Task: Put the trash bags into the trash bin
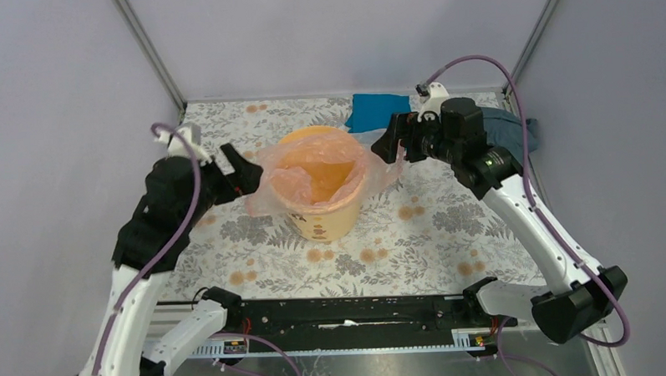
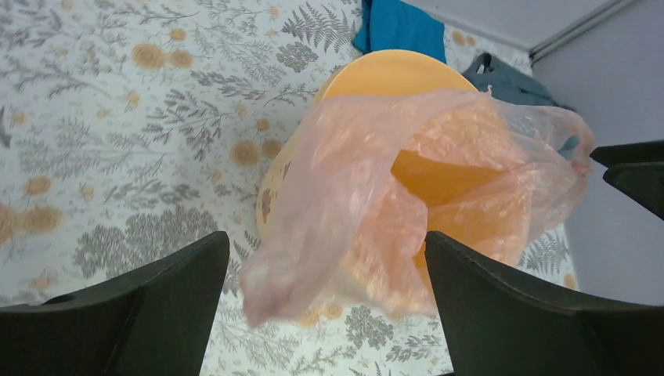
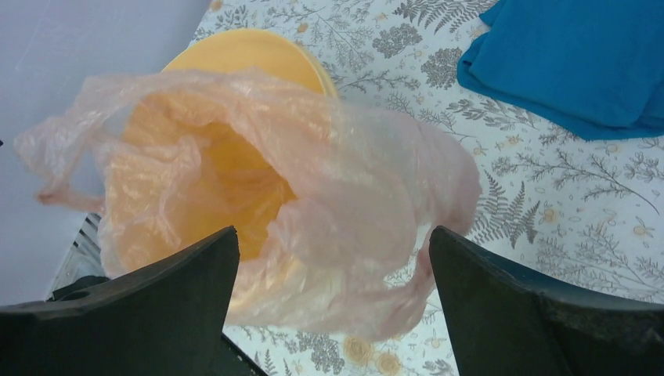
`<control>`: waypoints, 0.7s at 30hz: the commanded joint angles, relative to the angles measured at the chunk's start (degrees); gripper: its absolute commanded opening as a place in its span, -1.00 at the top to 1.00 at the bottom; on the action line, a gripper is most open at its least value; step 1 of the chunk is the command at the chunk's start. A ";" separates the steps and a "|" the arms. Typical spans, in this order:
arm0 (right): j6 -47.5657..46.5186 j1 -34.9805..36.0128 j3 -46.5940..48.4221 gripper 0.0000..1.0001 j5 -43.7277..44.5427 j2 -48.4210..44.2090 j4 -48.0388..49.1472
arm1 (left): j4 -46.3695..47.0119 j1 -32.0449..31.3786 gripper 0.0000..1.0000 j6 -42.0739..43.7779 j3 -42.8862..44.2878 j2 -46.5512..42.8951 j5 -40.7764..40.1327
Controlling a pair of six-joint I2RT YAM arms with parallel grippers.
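Pale lilac walls close in a surface [image 1: 415, 235] covered with a floral-print cloth; a black rail [image 1: 342, 313] runs along its near edge between the two arm bases.

The left claw [image 1: 245, 170] stands wide open just to the left of the bin [image 1: 339, 223], fingers spread and pinching nothing. From its wrist camera, a loose flap of the bag [image 1: 268, 180] hangs in the gap between the two dark fingers, clear of both. The right claw [image 1: 392, 138] is likewise spread wide at the bin's far right side and holds nothing. Its wrist camera shows the bag's overhang and a thin handle loop between the fingers, again ungripped. From above, whether either fingertip brushes the film I cannot tell.

The bin sits upright near the middle of the surface, dark print on its near wall. The bag is in it as a liner: its wrinkled pink film sags down inside, and its mouth drapes over the rim on the left and right, with slack hanging outside on both sides. The far part of the rim shows bare orange.

A bright blue cloth [image 1: 377, 111] lies at the back edge, just behind the bin and beside the right claw. A grey-blue cloth [image 1: 512, 130] lies at the far right corner, partly hidden behind the right arm.
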 commanded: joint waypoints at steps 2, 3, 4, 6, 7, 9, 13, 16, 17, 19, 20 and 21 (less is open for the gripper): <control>0.78 -1.61 3.38 -0.95 -1.25 6.71 4.13 | 5.79 0.10 -0.98 8.81 5.32 13.84 1.98; 1.45 -2.60 3.60 -0.90 -2.07 7.67 4.71 | 5.83 0.01 -0.97 9.57 5.79 15.38 1.52; 2.10 -3.52 3.73 -0.84 -3.54 8.49 5.49 | 5.80 0.06 -0.97 10.17 6.33 16.71 1.32; 2.83 -4.87 3.22 -0.77 -6.11 9.33 7.84 | 5.98 0.03 -0.93 10.53 6.40 18.05 0.48; 2.97 -5.21 2.91 -0.73 -6.63 9.67 9.16 | 6.18 0.07 -0.86 10.61 6.31 18.27 -0.11; 2.65 -5.77 2.92 -0.67 -7.35 10.62 9.82 | 6.27 0.11 -0.70 10.63 6.18 18.72 -1.77; 2.00 -6.68 1.94 -0.72 -6.23 11.45 10.39 | 6.34 0.23 -0.48 10.37 5.27 18.52 -4.90; 2.46 -7.75 1.20 -0.75 -7.26 12.89 11.61 | 6.44 0.69 -0.38 10.36 4.38 18.57 -5.97; 3.20 -8.04 1.07 -0.72 -8.71 13.42 12.49 | 6.66 0.95 -0.29 10.36 4.14 18.70 -5.95; 4.46 -8.25 0.48 -0.53 -11.35 14.55 15.01 | 7.24 1.44 -0.18 10.24 3.73 19.02 -5.61; 5.08 -8.19 0.47 -0.39 -12.53 15.22 16.20 | 7.53 1.64 -0.13 10.19 3.66 19.21 -5.45; 5.68 -8.21 0.56 -0.26 -13.63 15.93 17.14 | 8.04 1.88 -0.09 10.12 3.69 19.42 -5.23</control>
